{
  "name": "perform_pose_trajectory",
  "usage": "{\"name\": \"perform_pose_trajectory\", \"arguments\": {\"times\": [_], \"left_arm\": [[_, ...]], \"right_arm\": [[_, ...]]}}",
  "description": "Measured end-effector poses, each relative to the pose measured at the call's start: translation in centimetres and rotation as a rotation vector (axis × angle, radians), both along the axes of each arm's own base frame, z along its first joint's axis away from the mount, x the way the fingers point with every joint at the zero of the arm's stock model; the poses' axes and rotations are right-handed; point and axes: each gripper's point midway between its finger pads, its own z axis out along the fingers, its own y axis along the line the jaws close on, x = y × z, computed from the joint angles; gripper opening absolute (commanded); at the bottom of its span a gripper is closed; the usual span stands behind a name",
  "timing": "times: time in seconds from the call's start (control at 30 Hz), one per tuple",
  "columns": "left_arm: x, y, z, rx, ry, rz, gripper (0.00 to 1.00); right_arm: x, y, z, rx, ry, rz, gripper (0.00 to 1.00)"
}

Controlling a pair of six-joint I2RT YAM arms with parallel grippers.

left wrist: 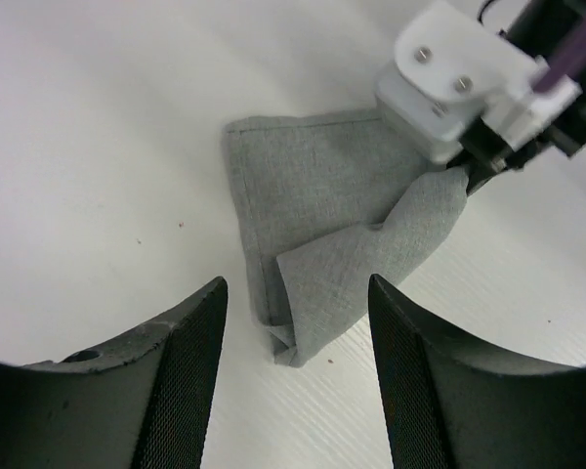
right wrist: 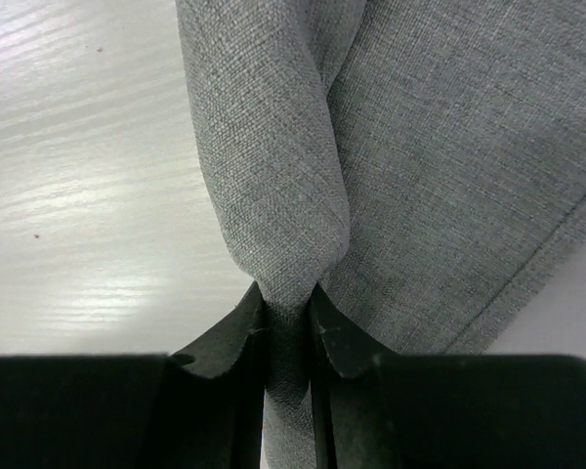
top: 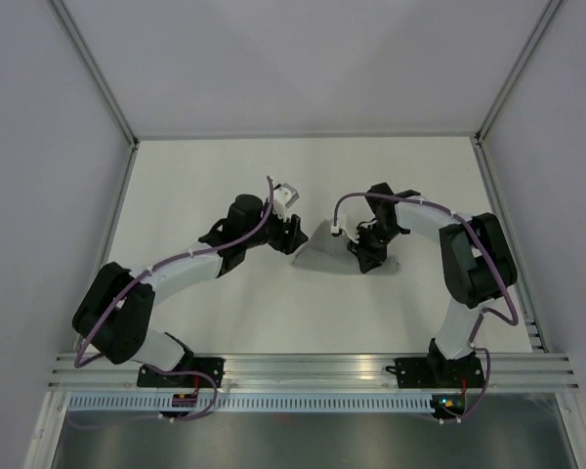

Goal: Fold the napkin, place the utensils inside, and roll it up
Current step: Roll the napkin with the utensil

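- The plain mid-grey, felt-like square napkin [top: 322,252] lies on the white table [top: 225,176], near the middle, between the two arms.
- In the top view the cloth is not spread flat; it is gathered into a small shape, roughly like a triangle, wide at the bottom.
- The right fingers [right wrist: 230,342] are clenched on a fold of the napkin [right wrist: 449,147]. The grey cloth is pinched between both black tips and bunches into a thick ridge just above them.
- In the left wrist view this grip is at the cloth's far right corner, under a white block with two screws [left wrist: 449,88] on the right wrist. From there a flap of the napkin [left wrist: 313,195] runs down across the flat part.
- A stitched hem is visible along the far and left edges of the flat part.
- The left fingers [left wrist: 190,381] are spread wide apart and grasp nothing. The near corner of the cloth shows in the gap between them, on the table [left wrist: 98,147].
- In the top view the left fingers [top: 291,233] are just beside the left edge of the cloth, and the right fingers [top: 364,249] are at its right side.
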Motion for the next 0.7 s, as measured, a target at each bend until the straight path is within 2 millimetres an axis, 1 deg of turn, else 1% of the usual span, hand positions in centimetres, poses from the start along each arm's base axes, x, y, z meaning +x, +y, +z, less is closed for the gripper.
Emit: {"name": "perform_pose_trajectory", "arguments": {"times": [0.03,0.1,0.23,0.3,0.37,0.47,0.53,0.6,0.7], "left_arm": [[-0.6,0.0,-0.4,0.012,-0.013,0.01,0.65],[-2.0,-0.6,-1.1,0.045,-0.053,0.008,0.66],[-5.3,-3.5,-1.8,0.121,-0.165,-0.045,0.66],[-6.5,-5.0,-1.9,0.157,-0.23,-0.074,0.67],[-7.5,-6.3,-3.1,0.226,-0.283,-0.108,0.69],[-8.1,-8.0,-5.3,0.335,-0.331,-0.162,0.7],[-8.1,-8.9,-6.4,0.397,-0.359,-0.193,0.71],[-7.9,-9.7,-6.9,0.433,-0.383,-0.216,0.7],[-6.9,-10.8,-7.1,0.473,-0.428,-0.234,0.7]], "right_arm": [[0.0,0.0,0.0,0.004,0.033,-0.002,0.14],[0.1,0.0,-0.1,0.016,0.1,-0.009,0.14],[0.2,0.0,-0.1,0.026,0.198,-0.02,0.14],[0.2,0.0,-0.1,0.031,0.241,-0.027,0.14],[0.2,0.0,-0.2,0.037,0.274,-0.034,0.14],[0.2,0.0,-0.2,0.047,0.311,-0.047,0.14],[0.1,0.0,-0.2,0.052,0.333,-0.052,0.14],[0.0,0.1,-0.2,0.055,0.346,-0.055,0.14],[-0.3,0.1,-0.2,0.063,0.373,-0.063,0.14]]}}
